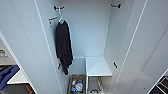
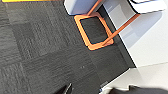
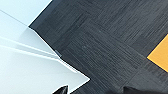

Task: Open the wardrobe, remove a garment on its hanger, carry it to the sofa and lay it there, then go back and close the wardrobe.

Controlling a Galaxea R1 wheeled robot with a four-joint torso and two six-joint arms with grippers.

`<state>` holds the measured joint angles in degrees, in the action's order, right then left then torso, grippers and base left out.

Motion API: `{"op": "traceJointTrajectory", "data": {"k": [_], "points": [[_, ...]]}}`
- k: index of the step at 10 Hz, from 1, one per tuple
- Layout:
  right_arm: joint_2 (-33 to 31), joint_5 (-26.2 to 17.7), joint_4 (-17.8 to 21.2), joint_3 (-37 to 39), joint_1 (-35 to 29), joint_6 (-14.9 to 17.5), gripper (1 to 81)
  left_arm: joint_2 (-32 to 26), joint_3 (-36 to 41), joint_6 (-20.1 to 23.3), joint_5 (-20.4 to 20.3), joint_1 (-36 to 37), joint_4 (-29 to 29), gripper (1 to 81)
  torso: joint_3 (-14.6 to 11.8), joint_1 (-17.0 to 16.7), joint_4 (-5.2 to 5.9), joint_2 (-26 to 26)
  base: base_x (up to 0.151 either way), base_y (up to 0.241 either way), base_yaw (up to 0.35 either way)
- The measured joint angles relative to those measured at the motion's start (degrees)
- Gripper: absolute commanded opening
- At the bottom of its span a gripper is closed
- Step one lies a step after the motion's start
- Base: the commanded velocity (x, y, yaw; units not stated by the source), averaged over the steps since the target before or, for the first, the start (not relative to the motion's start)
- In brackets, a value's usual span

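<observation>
Item: wardrobe, white, both doors swung wide, interior facing my head camera. Contents as I log them: one black long-sleeved top on a white hanger, hooked over a dark peg high on the inner left wall; a second dark peg at the upper right, bare; a white shelf low on the right; a basket of mixed small goods on the wardrobe floor beside it. The white T-shirt I am tasked with is not among what I can see here, so I cannot place it from these pictures. Left wrist camera: dark carpet tiles and an orange chair frame beside a white panel. Right wrist camera: the same carpet, a white door edge and a yellow tile. Pincers: dark tips sit at the edge of both wrist views, and both are wide open, holding nothing. Risks, as I judge them: the open doors stand close on either side, so an arm raised carelessly could strike a door edge; reaching for the black top by mistake would pull the wrong garment. Writing: a small orange-and-white tag on the inner left wall, its text too small to read; no brand marks legible.
</observation>
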<state>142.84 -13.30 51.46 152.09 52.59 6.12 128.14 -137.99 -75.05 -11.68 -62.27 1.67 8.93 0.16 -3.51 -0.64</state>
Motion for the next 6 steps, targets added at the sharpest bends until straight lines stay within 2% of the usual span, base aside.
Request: {"op": "traceJointTrajectory", "data": {"k": [3, 6], "points": [[0.5, -0.2, 2.5, 0.3, -1.8, 0.0, 81.1, 5.4, -1.3, -1.4, 8.0, 10.1, 2.1, 81.1, 0.0, 0.0, -0.02, 0.0, 0.000, 0.000, 0.000], [2.3, -0.3, 7.1, 0.6, -2.9, 0.0, 81.1, 12.1, -2.2, -1.8, 13.8, 14.0, 3.9, 81.1, 0.1, 0.1, -0.02, 0.1, 0.000, 0.000, 0.000]]}}
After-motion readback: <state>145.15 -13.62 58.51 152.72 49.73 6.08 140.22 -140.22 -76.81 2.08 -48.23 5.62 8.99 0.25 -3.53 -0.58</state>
